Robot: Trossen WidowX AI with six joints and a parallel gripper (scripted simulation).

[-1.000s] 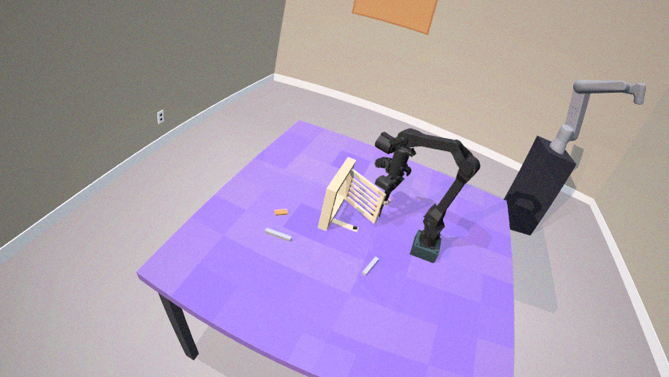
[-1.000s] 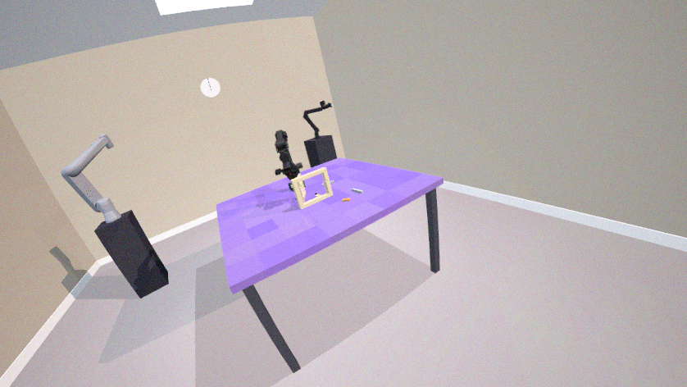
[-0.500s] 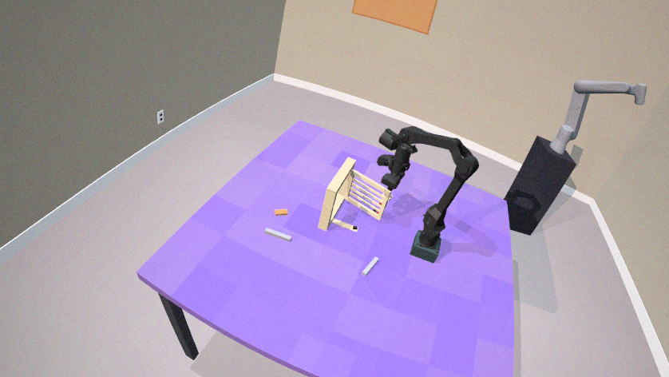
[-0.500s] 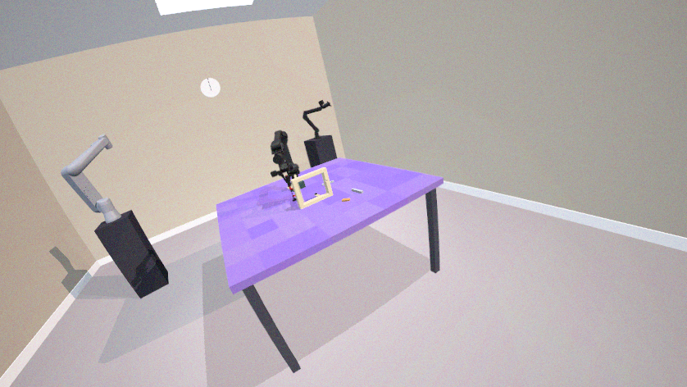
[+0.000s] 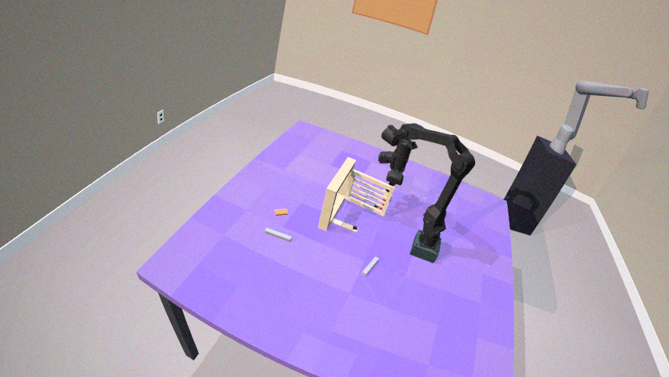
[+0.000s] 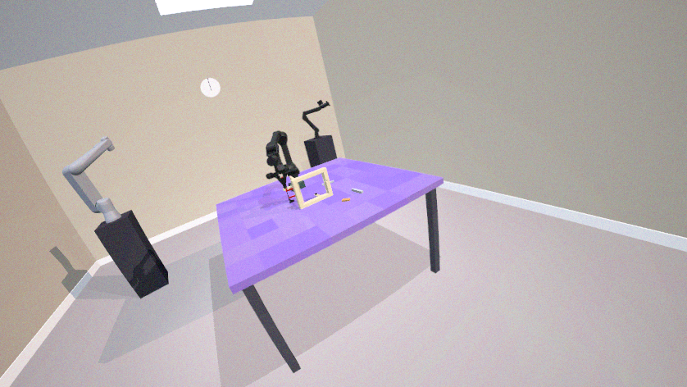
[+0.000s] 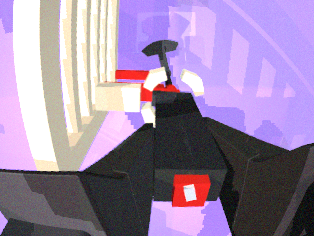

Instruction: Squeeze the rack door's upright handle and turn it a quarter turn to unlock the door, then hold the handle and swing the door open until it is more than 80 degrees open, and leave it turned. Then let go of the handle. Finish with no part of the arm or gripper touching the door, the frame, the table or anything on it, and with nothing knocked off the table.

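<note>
The cream barred door (image 5: pixel 388 202) (image 7: pixel 47 75) stands swung out from its upright cream frame (image 5: pixel 327 201) (image 6: pixel 310 175), roughly square to it; the exact angle is hard to read. My gripper (image 5: pixel 392 184) (image 7: pixel 177 127) is at the door's free edge, pointing down, shut on the dark upright handle (image 7: pixel 174 105). The handle's red and cream fittings show just beyond the fingertips in the wrist view, beside a cream block (image 7: pixel 117 97) on the door. Whether the handle is turned relative to the door is hard to tell. The fingers hide part of it.
A cream piece with a black end (image 5: pixel 345 225) sticks out near the frame's foot. An orange block (image 5: pixel 280 212) (image 6: pixel 345 199) and a grey bar (image 5: pixel 278 234) (image 6: pixel 357 190) lie beyond the frame. Another pale bar (image 5: pixel 370 266) lies near the arm's base (image 5: pixel 425 250).
</note>
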